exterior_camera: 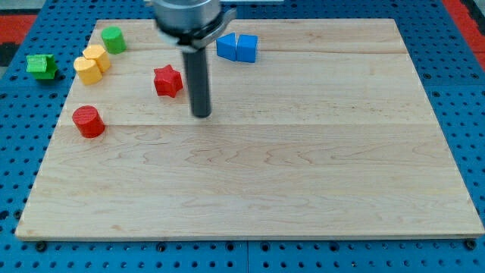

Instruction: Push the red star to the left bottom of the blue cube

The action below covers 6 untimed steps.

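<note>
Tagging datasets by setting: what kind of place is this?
Likely a lab tabletop pushing rig: a wooden board on a blue perforated base, small blocks like the red star and blue cube, my tip right of the star.

You see the red star (168, 80) lying flat in the frame's upper left, well left of and slightly below the blue cube (237, 47) near the top centre.
</note>
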Each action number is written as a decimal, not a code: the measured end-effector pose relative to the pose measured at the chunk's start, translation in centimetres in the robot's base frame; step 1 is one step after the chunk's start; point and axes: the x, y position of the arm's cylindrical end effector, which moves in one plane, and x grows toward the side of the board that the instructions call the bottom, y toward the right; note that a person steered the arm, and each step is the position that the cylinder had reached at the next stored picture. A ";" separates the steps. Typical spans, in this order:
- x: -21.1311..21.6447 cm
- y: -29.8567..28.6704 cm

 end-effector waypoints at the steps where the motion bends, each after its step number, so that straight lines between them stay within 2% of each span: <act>1: -3.2 -5.2; 2: -9.3 -3.0; 3: -9.5 -2.0; 4: -7.9 -9.1; 5: -13.0 -7.3; 6: -14.0 4.2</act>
